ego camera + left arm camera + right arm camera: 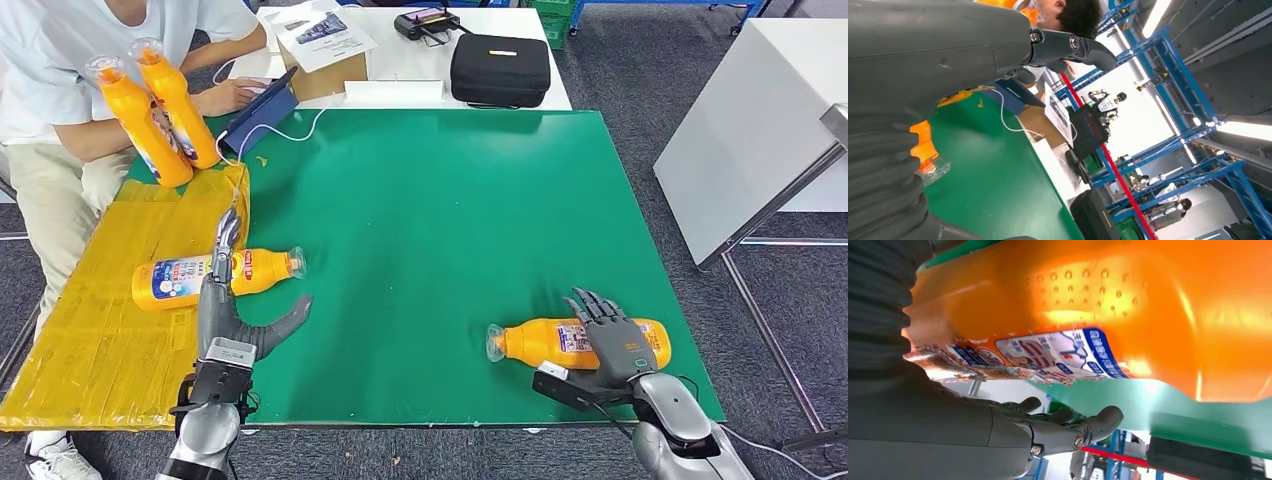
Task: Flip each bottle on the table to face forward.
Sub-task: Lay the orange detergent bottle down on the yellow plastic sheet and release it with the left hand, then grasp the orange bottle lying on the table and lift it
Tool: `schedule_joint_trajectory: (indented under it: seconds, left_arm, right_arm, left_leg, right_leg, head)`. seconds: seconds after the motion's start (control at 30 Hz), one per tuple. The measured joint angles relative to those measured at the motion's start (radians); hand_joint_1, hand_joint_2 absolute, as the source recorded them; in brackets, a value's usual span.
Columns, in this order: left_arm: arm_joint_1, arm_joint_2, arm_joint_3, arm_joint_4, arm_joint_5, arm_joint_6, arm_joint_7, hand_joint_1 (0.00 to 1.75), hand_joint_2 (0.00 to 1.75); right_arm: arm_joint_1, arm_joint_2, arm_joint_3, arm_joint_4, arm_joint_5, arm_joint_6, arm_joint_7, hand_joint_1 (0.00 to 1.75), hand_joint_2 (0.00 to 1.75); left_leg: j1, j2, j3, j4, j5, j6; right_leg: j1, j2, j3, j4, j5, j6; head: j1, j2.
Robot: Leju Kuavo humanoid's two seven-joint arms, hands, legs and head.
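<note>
From the head view, the left robot hand is held spread well above a bottle lying on its side, grasping nothing, thumb out toward the green tabletop. The right robot hand drapes over a second lying bottle; whether it grips, I cannot tell. At the right wrist, that bottle's orange body presses close beside the thumb.

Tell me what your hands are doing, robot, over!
Left hand open, fingers over left bottle. Right hand resting on right bottle, not gripping. Nothing blocking.
</note>
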Motion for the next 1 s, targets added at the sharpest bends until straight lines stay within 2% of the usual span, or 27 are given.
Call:
schedule_joint_trajectory:
  seconds: [0.07, 0.1, 0.17, 0.3, 0.87, 1.0]
  left_arm:
    - [0.001, 0.000, 0.000, -0.002, 0.002, -0.001, 0.001, 0.00, 1.75]
    - [0.002, 0.000, 0.000, -0.004, 0.003, -0.002, 0.001, 0.00, 1.75]
    - [0.005, 0.000, 0.000, -0.009, 0.005, -0.006, 0.004, 0.00, 1.75]
    - [0.006, 0.000, 0.000, -0.015, 0.006, -0.010, 0.009, 0.00, 1.75]
    - [0.013, 0.000, 0.000, -0.031, 0.025, -0.024, 0.010, 0.00, 1.75]
    - [0.017, 0.000, -0.002, -0.037, 0.049, -0.072, 0.020, 0.00, 1.75]
  right_arm:
    - [-0.002, -0.001, 0.000, 0.008, 0.023, -0.006, 0.024, 1.29, 1.75]
    - [-0.002, -0.001, 0.000, 0.013, 0.033, -0.009, 0.035, 1.42, 1.75]
    - [-0.002, -0.001, 0.000, 0.022, 0.050, -0.013, 0.049, 1.47, 1.75]
    - [-0.005, -0.001, 0.000, 0.032, 0.062, -0.014, 0.055, 1.71, 1.75]
    - [-0.015, 0.000, -0.003, 0.036, 0.076, -0.017, 0.054, 1.75, 1.75]
    - [-0.016, 0.027, -0.009, 0.034, 0.048, -0.088, 0.017, 1.75, 1.75]
  left_leg:
    - [0.000, 0.000, 0.001, 0.000, 0.000, 0.000]
    - [0.000, 0.000, 0.001, 0.000, 0.000, 0.000]
    - [0.000, 0.000, 0.001, 0.000, 0.000, 0.001]
    - [0.000, 0.000, 0.001, 0.000, 0.000, 0.001]
    - [0.000, 0.000, 0.001, 0.000, 0.000, 0.001]
    - [0.000, 0.000, 0.000, 0.000, 0.000, 0.000]
  right_leg:
    - [0.000, 0.000, 0.001, 0.000, 0.000, 0.000]
    - [0.000, 0.000, 0.001, 0.000, 0.000, 0.000]
    - [0.000, 0.000, 0.001, 0.000, 0.000, 0.000]
    - [0.000, 0.000, 0.001, 0.000, 0.001, 0.001]
    - [0.000, 0.000, 0.001, 0.000, 0.000, 0.001]
    - [0.000, 0.000, 0.002, 0.000, 0.000, 0.001]
  head:
    - [0.000, 0.000]
    - [0.000, 0.000]
    - [0.000, 0.000]
    - [0.000, 0.000]
    - [0.000, 0.000]
    - [0.000, 0.000]
